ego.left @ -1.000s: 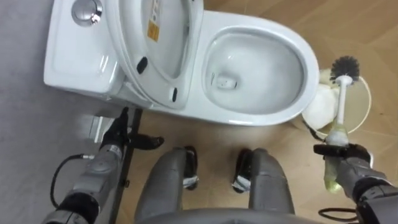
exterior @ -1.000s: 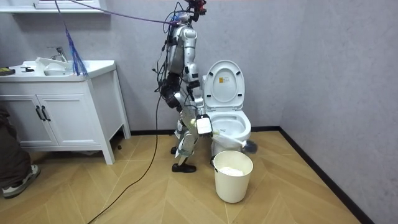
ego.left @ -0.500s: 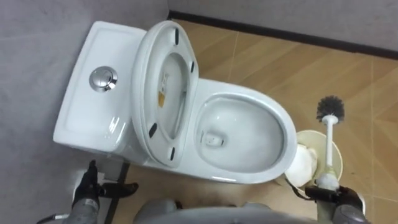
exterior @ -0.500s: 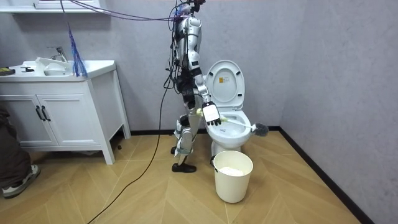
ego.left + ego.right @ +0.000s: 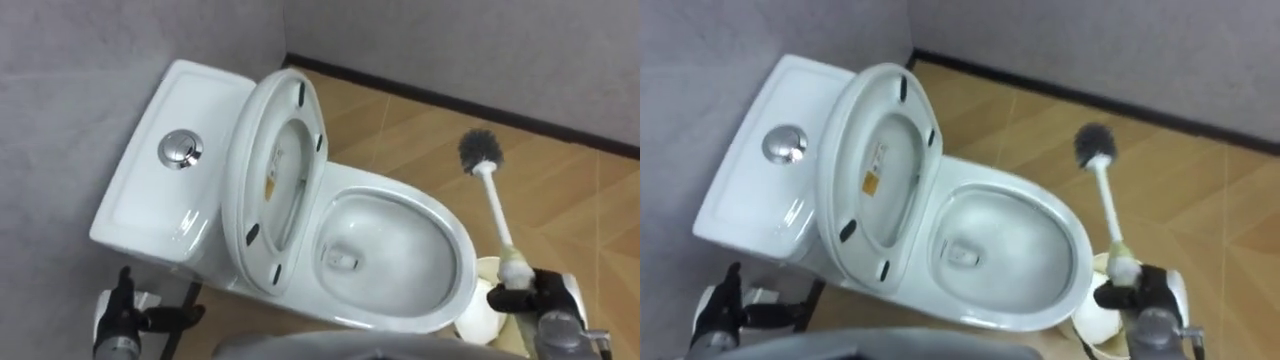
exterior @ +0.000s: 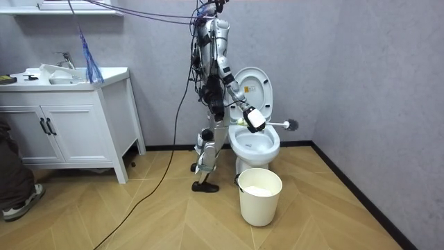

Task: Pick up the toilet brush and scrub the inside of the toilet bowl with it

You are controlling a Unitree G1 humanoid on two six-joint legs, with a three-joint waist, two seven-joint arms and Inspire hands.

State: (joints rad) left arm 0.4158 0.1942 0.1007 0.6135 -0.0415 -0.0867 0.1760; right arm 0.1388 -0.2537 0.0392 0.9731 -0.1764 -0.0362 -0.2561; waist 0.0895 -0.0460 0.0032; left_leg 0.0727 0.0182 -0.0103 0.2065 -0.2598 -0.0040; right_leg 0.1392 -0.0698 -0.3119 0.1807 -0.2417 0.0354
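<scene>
The white toilet (image 5: 445,235) stands against the grey wall with its seat and lid (image 5: 275,190) raised and the bowl open. My right hand (image 5: 545,298) is shut on the handle of the toilet brush (image 5: 494,205). The brush is held up, its dark bristle head (image 5: 479,150) in the air to the right of the bowl, over the wooden floor. In the room view the brush (image 6: 291,126) sticks out level past the bowl from my right hand (image 6: 254,119). My left hand (image 5: 122,318) hangs open at the lower left, beside the tank (image 5: 150,195).
A white bucket (image 6: 260,196) stands on the floor in front of the toilet, its rim (image 5: 478,300) showing beside my right hand. A vanity cabinet with a sink (image 6: 69,118) is at the room view's left. A person's leg (image 6: 14,180) shows at the left edge.
My right hand has lifted the brush from low beside the bucket up to bowl height and swung it outward. I have straightened up, so the eye view has shifted toward the wall.
</scene>
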